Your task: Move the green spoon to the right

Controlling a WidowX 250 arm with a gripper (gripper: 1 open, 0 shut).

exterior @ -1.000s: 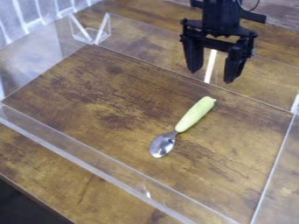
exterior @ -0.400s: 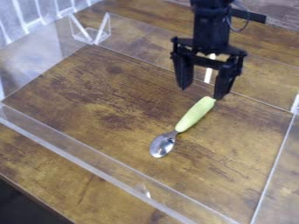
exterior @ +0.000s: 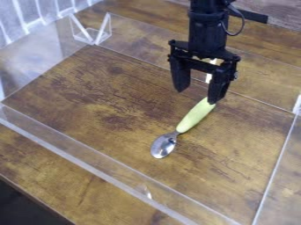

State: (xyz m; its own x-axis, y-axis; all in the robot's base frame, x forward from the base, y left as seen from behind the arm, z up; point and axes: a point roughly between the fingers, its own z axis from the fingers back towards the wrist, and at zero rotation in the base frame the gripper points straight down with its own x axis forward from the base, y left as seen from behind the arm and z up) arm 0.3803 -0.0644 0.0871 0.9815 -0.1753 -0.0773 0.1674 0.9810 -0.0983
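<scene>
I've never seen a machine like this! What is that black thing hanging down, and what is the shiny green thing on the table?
The black thing is the end of a robot arm. Its two-fingered pincer works like a hand. It points down and is open, holding nothing. The single picture comes from a camera looking down at the table from the front. On the wooden table, with clear plastic walls around it, lies a green spoon: yellow-green handle, shiny silver bowl. The pincer hangs just over the far end of the handle. Whether it touches it, I cannot tell.
</scene>
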